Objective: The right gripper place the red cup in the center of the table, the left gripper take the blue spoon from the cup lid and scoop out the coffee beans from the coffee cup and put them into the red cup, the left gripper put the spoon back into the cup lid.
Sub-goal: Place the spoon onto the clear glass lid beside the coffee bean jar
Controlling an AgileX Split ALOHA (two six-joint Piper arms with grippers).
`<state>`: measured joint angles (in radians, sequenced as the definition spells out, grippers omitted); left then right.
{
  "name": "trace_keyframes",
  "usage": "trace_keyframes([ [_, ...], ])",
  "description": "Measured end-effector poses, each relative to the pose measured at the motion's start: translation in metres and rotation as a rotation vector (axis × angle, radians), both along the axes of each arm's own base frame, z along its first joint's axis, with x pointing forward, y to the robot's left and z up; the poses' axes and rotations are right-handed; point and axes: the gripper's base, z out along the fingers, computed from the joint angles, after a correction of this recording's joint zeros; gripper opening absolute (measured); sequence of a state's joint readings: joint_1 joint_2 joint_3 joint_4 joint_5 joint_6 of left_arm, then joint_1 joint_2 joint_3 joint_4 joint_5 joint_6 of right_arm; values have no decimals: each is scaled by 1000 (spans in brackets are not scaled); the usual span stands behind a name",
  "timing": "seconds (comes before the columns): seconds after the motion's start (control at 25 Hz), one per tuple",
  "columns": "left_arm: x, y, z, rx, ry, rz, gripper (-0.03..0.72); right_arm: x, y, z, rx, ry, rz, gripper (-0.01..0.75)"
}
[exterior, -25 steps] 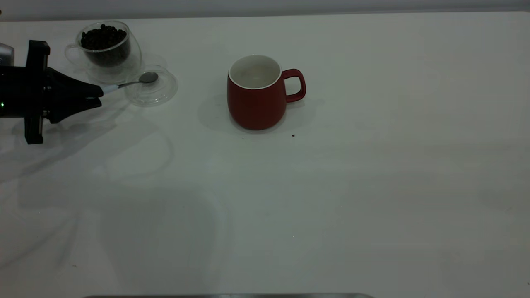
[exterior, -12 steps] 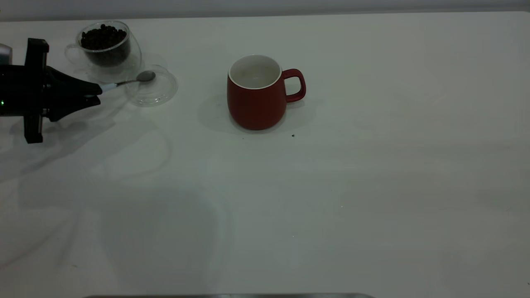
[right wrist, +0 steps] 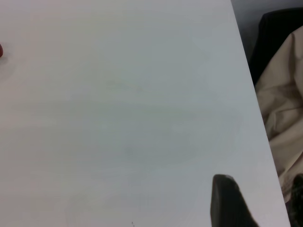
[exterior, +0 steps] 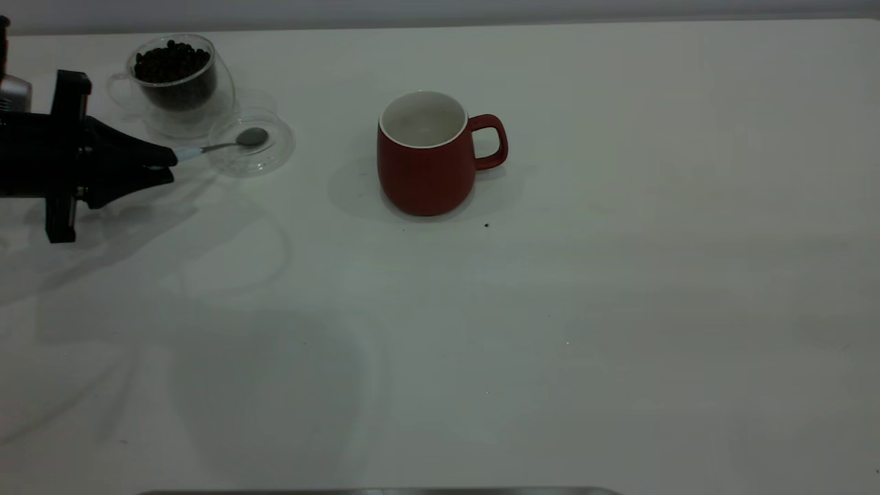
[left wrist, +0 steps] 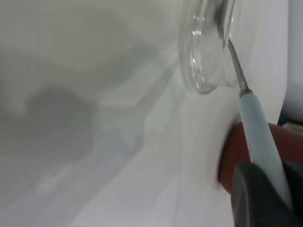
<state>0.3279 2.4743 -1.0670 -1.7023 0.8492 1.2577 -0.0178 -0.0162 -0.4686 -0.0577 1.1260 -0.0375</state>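
Observation:
The red cup [exterior: 426,161] stands upright near the middle of the table [exterior: 550,309], handle to the right. My left gripper [exterior: 169,162] at the far left is shut on the pale handle of the blue spoon [exterior: 227,144]. The spoon's metal bowl rests in the clear cup lid [exterior: 271,152]. The glass coffee cup [exterior: 206,103] holding the coffee beans [exterior: 172,62] stands just behind the lid. In the left wrist view the spoon [left wrist: 258,137] runs from my gripper [left wrist: 283,191] to the lid [left wrist: 203,61], with the red cup [left wrist: 234,158] beyond. My right gripper [right wrist: 265,203] is open and empty.
A tiny dark speck [exterior: 487,225] lies in front of the red cup. In the right wrist view the table's edge runs close to my right gripper, with beige cloth [right wrist: 284,94] beyond it.
The left gripper has dipped slightly and shifted a little right. The spoon's bowl has come down from just above the lid's rim into the lid.

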Motion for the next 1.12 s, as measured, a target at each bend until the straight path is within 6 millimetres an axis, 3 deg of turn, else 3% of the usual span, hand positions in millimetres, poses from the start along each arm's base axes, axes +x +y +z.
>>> trace_keyframes([
  [0.24, 14, 1, 1, 11, -24, -4, 125, 0, 0, 0, 0, 0, 0, 347],
  [0.84, 14, 1, -2, 14, -21, -3, 135, 0, 0, 0, 0, 0, 0, 347],
  [0.92, 14, 1, -2, 19, -26, -7, 165, 0, 0, 0, 0, 0, 0, 347],
  [1.12, 14, 1, -2, 22, -28, -8, 358, 0, 0, 0, 0, 0, 0, 347],
])
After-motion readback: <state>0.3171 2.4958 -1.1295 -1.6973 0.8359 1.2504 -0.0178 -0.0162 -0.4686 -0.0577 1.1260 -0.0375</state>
